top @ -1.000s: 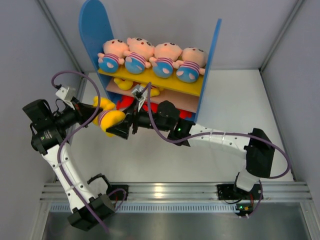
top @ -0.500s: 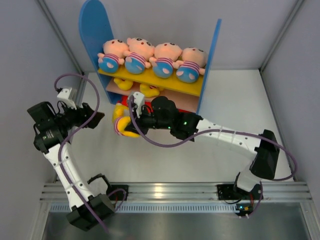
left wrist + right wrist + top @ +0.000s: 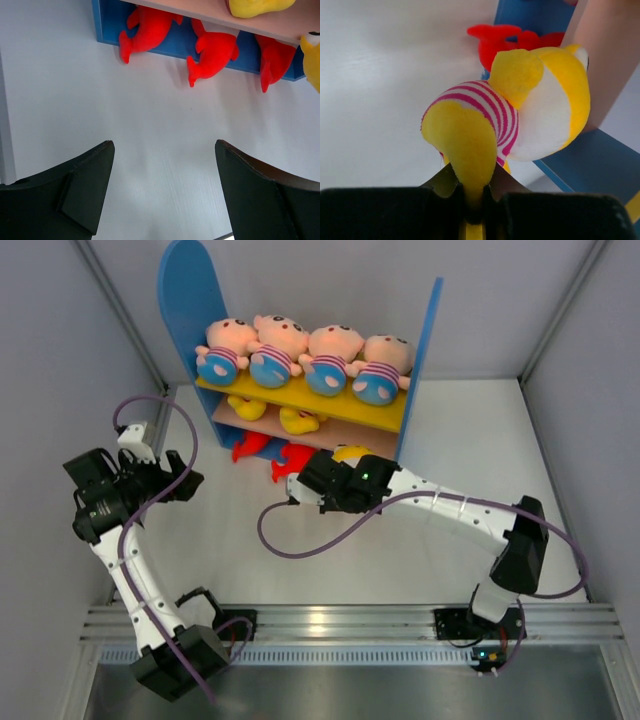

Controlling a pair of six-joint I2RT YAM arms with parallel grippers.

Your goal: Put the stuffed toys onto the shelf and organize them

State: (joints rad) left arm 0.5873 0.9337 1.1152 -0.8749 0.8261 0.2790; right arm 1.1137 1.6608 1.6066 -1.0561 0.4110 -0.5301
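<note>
Shelf [image 3: 186, 300] stands at the far side of the table [image 3: 480, 440], blue side panels left and right, the left one round-topped. Upper yellow board [image 3: 335, 406]: four baby dolls [image 3: 278, 346] in a row, heads to the back, filling the board from side to side. Lower pinkish board [image 3: 335, 432]: two yellow animals [image 3: 298, 420] toward its left half. Under it, red sharks [image 3: 215, 50] lie on the shelf's blue bottom board, tails pointing outward; three show in the left wrist view. Right hand [image 3: 472, 195] is closed on one leg of another yellow striped-shirt animal [image 3: 520, 115], the fingers pinching the leg tight, with the body and head held out ahead of the hand. In the top view this toy [image 3: 350, 452] sits at the front of the lower board near the right blue panel [image 3: 420, 360]; cannot tell whether it rests on the board. Left hand [image 3: 164, 150] is open, jaws spread wide with nothing between them, held over bare table to the left of the shelf and aimed at the sharks.
</note>
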